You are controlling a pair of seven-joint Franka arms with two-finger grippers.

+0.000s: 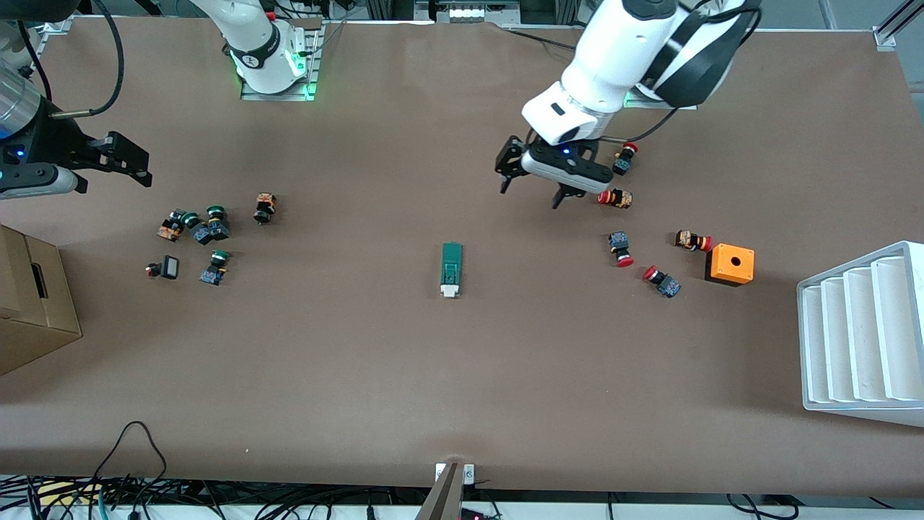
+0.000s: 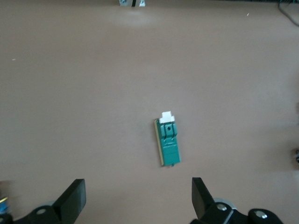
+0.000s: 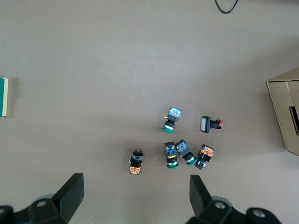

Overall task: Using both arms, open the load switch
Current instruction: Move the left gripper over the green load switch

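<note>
Load switch (image 1: 451, 269) lies alone mid-table, light, rigid and likely to skid, so pinch its long green sides, while left gripper (image 1: 534, 180) and right gripper (image 1: 119, 160) hover spread, both empty.

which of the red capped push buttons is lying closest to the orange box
The red-capped button lying beside the orange box, on its robot-base side; the other four red ones lie farther off.

No words, numbers or labels can be read on anything here. A small dark mark sits on the right arm's base (image 1: 254, 56), too tiny to read.
</note>
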